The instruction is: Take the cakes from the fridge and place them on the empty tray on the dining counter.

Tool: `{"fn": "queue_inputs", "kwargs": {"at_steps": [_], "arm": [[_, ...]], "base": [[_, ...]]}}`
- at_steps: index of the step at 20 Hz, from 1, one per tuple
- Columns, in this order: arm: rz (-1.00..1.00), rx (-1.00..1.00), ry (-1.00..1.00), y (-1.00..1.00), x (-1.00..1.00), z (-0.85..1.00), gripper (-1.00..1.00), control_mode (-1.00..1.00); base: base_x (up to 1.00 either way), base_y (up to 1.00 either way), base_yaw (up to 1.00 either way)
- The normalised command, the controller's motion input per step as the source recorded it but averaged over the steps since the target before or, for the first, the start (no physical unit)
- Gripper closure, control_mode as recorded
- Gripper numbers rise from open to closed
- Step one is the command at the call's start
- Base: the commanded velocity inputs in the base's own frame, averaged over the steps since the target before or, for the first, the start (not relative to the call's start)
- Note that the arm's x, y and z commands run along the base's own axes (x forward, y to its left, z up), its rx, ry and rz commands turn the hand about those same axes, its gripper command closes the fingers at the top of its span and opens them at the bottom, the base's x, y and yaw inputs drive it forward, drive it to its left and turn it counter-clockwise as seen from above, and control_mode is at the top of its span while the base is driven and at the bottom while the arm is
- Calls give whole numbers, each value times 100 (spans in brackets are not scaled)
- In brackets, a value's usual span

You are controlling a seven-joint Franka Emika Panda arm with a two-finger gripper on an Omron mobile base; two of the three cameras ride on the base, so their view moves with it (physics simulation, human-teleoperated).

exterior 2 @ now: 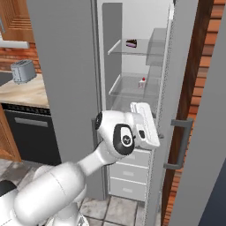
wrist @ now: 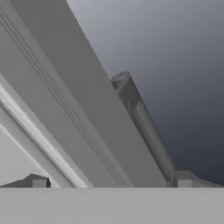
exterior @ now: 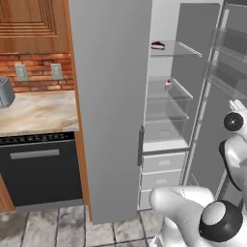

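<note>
The fridge (exterior: 111,111) stands with its right door (exterior 2: 178,66) swung open and its left door shut. A dark cake slice (exterior: 157,45) (exterior 2: 131,43) sits on the upper glass shelf. A white slice with a red top (exterior: 168,85) (exterior 2: 142,82) sits on the shelf below. My hand (exterior 2: 145,126) hovers low in front of the open compartment, close to the open door's edge. In the hand view my gripper (wrist: 111,183) is open with nothing between its fingertips (wrist: 39,181), facing the door's dark grey handle (wrist: 144,127) (exterior 2: 178,143). The tray and the dining counter are out of view.
Left of the fridge runs a marble worktop (exterior: 38,113) over a black oven (exterior: 41,169), with a grey toaster (exterior 2: 22,70) on it. Grey drawers (exterior: 161,173) fill the fridge's bottom. The open door carries clear shelves (exterior: 226,62). A brick wall (exterior 2: 212,53) lies to the right.
</note>
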Motion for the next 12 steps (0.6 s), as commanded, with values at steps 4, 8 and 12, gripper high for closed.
{"fn": "queue_inputs", "kwargs": {"at_steps": [4,8,12], "arm": [[18,-3,0,16,-78,100,-100,-100],[26,-22,44,64,-42,100,-100,-100],[26,-24,64,75,-35,100,-100,-100]], "base": [[0,0,0],[0,0,0],[0,0,0]]}}
